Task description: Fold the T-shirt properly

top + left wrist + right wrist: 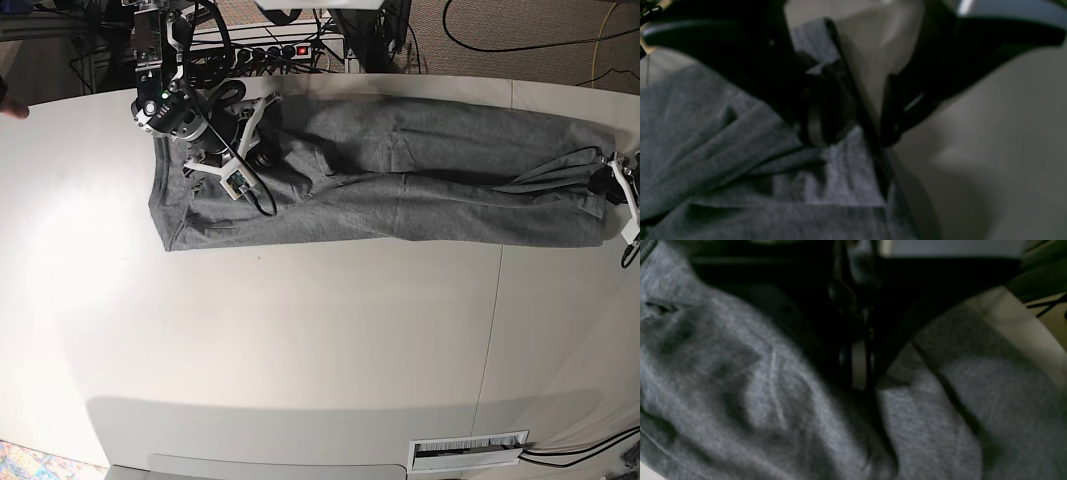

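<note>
Lying stretched out lengthwise across the far part of the white counter [300, 350], the T-shirt [400, 185] is a long grey band, already folded in w/ creases running along its length. In the base view its one short end sits near the counter's left-rear area, square-cut w/ a hem edge; the other end reaches the right edge of frame, bunched into a few ridges there. The right hand [240, 135] is down on the cloth at the left end of that view, arm w/ a green light just above it. From the right wrist cam the fingers [858, 366] appear closed together w/ grey fabric pressed up around them, so clenched on the T-shirt [756, 390], tho the pic is dark and blurry. The left hand [612, 185] is at the opposite end, on the bunched part. In the left wrist cam the left hand [853, 120] shows one finger [820, 113] on the cloth and the other [893, 113] over bare counter [990, 150], w/ a gap and the shirt's edge [867, 133] betw them; not closed, cloth folds [723, 150] rumpled beside it. A power strip w/ a red switch [300, 48] and cables lie behind the counter.
</note>
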You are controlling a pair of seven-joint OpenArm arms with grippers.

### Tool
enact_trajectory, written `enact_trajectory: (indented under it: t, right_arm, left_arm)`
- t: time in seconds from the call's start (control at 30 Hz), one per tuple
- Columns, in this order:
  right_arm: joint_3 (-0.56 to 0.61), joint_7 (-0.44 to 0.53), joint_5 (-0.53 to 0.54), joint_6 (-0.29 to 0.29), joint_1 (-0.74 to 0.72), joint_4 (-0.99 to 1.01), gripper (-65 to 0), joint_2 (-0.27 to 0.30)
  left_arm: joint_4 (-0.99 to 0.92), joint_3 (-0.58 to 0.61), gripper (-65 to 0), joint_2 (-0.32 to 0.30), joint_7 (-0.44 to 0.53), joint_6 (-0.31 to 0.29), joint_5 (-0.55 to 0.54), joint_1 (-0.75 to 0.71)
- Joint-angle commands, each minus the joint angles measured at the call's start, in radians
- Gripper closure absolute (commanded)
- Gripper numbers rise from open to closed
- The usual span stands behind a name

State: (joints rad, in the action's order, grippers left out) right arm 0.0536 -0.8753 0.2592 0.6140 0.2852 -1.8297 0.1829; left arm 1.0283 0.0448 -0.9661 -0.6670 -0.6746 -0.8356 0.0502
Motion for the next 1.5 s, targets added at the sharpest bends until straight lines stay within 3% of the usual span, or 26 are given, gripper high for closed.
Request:
enact_trajectory:
  t: [0.0,0.1,0.3,0.43,0.5,0.6,0.73,0.93,1.03,1.23,1.47]
  right_arm:
    - [-0.001,-0.031,-0.031,-0.006,-0.003,-0.002,-0.8,0.011]
    - [-0.001,-0.031,-0.033,-0.005,-0.003,-0.002,-0.8,0.011]
    - [-0.001,-0.038,-0.032,-0.005,-0.003,-0.002,-0.8,0.011]
    - [-0.001,-0.039,-0.034,-0.005,-0.003,-0.002,-0.8,0.011]
    - [-0.001,-0.038,-0.037,-0.006,-0.003,-0.002,-0.8,0.011]
    - [-0.001,-0.036,-0.069,-0.006,-0.003,-0.002,-0.8,0.011]
    - [-0.001,-0.028,-0.095,-0.006,-0.003,-0.002,-0.8,0.011]
    - [-0.001,0.003,-0.137,-0.006,-0.003,-0.002,-0.8,0.011]
    - [-0.001,0.021,-0.171,-0.006,-0.006,-0.002,-0.8,0.011]
    - [0.000,0.038,-0.171,-0.005,-0.033,-0.002,0.0,0.011]
    - [0.000,0.039,-0.171,-0.005,-0.064,-0.001,0.0,0.011]
  left_arm:
    - [0.007,-0.008,-26.5,-0.031,0.012,0.015,0.024,0.013]
    - [0.002,-0.008,-26.5,-0.010,0.014,0.058,0.079,0.013]
    - [-0.053,-0.008,-26.5,0.076,0.022,0.044,0.080,0.010]
    - [-0.063,-0.008,-26.4,0.120,0.018,-0.023,0.027,-0.005]
    - [-0.063,-0.008,-25.5,0.126,-0.002,-0.023,-0.025,-0.010]
    - [-0.063,-0.008,-18.7,0.124,-0.032,-0.023,-0.080,-0.009]
    - [-0.061,-0.008,-0.3,0.106,-0.018,-0.023,-0.094,-0.008]
    - [-0.056,-0.009,0.0,0.034,-0.024,-0.023,-0.330,-0.003]
    - [-0.029,-0.012,0.0,0.005,-0.087,-0.023,-0.438,-0.002]
    - [0.055,-0.076,0.0,0.004,-0.214,-0.023,-0.636,-0.003]
    - [0.187,-0.105,0.0,0.005,-0.311,-0.023,-0.648,-0.003]
